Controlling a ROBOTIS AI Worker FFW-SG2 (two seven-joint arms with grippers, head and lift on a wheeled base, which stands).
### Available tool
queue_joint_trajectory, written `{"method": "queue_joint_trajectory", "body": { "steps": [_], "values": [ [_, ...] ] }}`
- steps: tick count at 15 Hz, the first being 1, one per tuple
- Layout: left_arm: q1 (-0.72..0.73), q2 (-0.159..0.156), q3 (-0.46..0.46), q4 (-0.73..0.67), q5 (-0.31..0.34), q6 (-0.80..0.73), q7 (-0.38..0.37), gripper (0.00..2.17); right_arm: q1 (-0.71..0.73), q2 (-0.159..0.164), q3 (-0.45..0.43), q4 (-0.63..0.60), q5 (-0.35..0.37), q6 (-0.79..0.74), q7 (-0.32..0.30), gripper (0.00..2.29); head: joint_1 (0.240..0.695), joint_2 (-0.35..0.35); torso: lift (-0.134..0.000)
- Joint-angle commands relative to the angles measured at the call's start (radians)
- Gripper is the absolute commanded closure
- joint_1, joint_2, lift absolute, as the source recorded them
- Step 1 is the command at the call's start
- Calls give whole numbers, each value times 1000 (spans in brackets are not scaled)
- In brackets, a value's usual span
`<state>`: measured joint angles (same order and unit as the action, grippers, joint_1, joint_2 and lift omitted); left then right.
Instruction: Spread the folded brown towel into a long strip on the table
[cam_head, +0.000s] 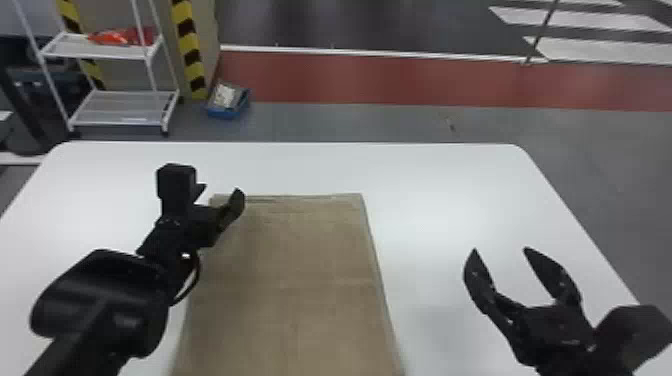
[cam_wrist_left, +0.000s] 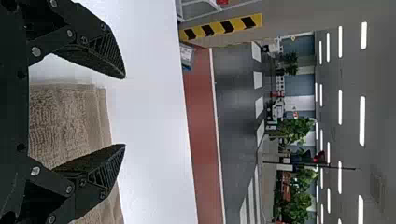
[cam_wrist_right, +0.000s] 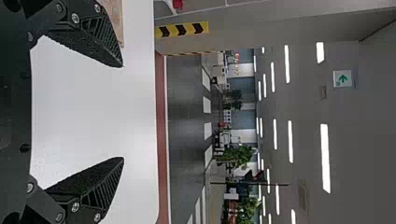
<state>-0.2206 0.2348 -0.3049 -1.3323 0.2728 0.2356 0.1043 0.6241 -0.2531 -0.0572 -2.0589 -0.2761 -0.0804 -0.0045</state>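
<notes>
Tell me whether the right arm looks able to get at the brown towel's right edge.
Probably yes: the right pincer is open, to the right of the towel, with white tabletop between them and nothing seen blocking. The left pincer is at the towel's far left corner.

Matt, ribbed brown cloth towel (cam_head: 300, 260), smooth white tabletop (cam_head: 440, 185) with soft sheen, probably plastic laminate

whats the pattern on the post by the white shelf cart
Yellow and black diagonal stripes on the post; best seen in the head view.
</notes>
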Motion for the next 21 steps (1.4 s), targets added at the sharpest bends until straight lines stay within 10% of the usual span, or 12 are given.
{"method": "queue_joint_trajectory", "body": {
  "steps": [1,21],
  "values": [
    [-2,3,0,5,-7,0,0,458,-1,0,2,3,2,0,0,188,695,-87,-123],
    [17,11,4,7,-14,34,-9,643,3,5,7,6,5,-9,1,188,695,-76,-123]
  ]
}}
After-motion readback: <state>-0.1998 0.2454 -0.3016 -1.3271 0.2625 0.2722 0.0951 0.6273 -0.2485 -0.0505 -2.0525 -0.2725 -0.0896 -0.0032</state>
